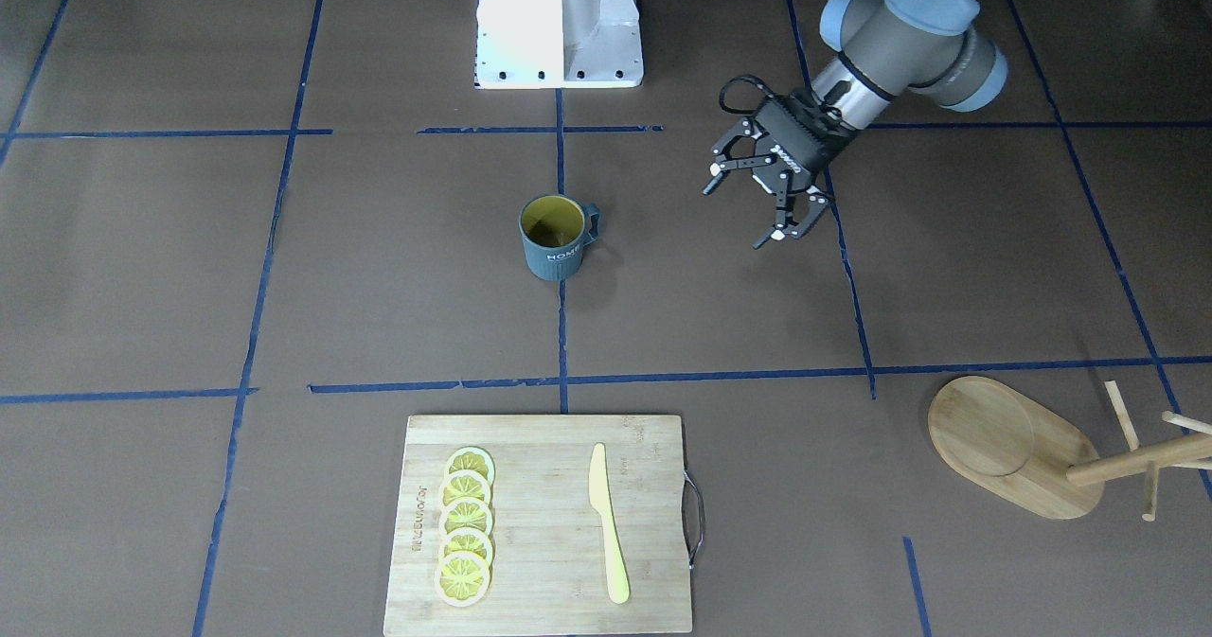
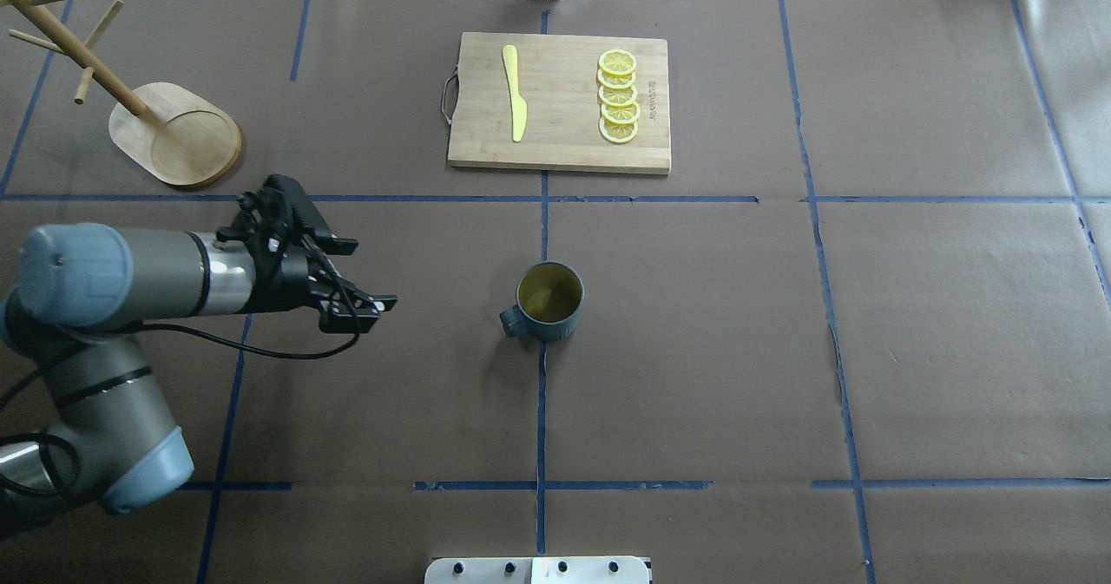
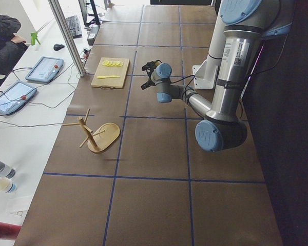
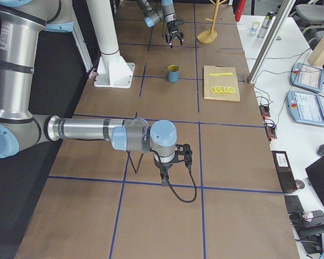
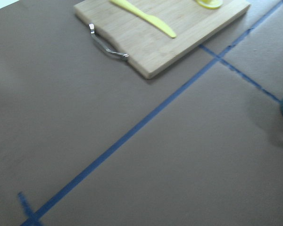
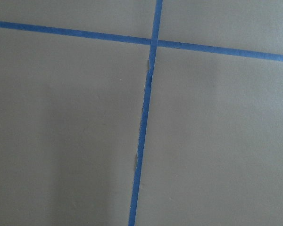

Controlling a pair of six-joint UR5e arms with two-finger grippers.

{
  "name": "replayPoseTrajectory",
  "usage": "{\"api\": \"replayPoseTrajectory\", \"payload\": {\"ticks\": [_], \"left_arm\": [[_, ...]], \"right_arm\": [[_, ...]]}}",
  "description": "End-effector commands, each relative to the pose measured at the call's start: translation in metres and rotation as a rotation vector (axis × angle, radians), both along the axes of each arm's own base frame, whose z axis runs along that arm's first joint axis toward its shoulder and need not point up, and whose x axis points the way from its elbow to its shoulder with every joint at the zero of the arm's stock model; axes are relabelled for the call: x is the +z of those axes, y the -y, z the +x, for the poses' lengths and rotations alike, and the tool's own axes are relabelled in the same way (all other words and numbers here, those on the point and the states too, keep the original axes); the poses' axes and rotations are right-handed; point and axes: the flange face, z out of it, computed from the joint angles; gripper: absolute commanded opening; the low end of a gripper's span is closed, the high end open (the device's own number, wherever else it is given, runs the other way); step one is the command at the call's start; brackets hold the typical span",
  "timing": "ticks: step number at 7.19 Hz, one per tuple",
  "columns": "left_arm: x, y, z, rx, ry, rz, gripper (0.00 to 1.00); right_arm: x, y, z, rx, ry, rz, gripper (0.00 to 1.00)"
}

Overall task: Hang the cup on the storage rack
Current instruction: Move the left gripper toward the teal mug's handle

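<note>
Cup [image 2: 548, 300] is seen upright near the middle of the table [image 2: 911, 324], with its yellow inside exposed and its loop handle turned toward 8 o'clock in the overhead view. It stands free, apart from both arms.

At 9 o'clock from the cup, well apart from it, the left jaws are carried by the left arm [image 2: 130, 280]. They are held spread wide and empty above the table, pointed toward 3 o'clock.

The storage rack [image 2: 178, 137] is placed at 10 o'clock from the cup, near the table's far edge, standing on its oval base.

At 12 o'clock from the cup a cutting board [image 2: 560, 146] is laid flat. On it are a yellow knife [image 2: 514, 94] and a row of lemon slices [image 2: 618, 96].

The right jaws, on the right arm [image 4: 92, 129], are shown only in the right-side view, pointed down low over the table. They are released, not clenched. In the right wrist view only brown table and crossed blue tape are shown.
</note>
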Motion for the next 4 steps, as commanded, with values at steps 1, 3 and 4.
{"api": "replayPoseTrajectory", "payload": {"ticks": [1, 3, 4], "left_arm": [[-0.034, -0.039, 0.089, -0.006, -0.046, 0.048, 0.99], [-0.014, -0.041, 0.121, -0.039, -0.094, 0.079, 0.99], [-0.013, -0.04, 0.124, -0.038, -0.094, 0.08, 0.99]], "right_arm": [[0.001, 0.0, 0.0, -0.001, -0.001, 0.0, 1.0], [0.001, 0.0, 0.0, 0.0, -0.001, 0.001, 1.0], [0.001, 0.0, 0.0, 0.0, -0.001, 0.001, 1.0]]}}
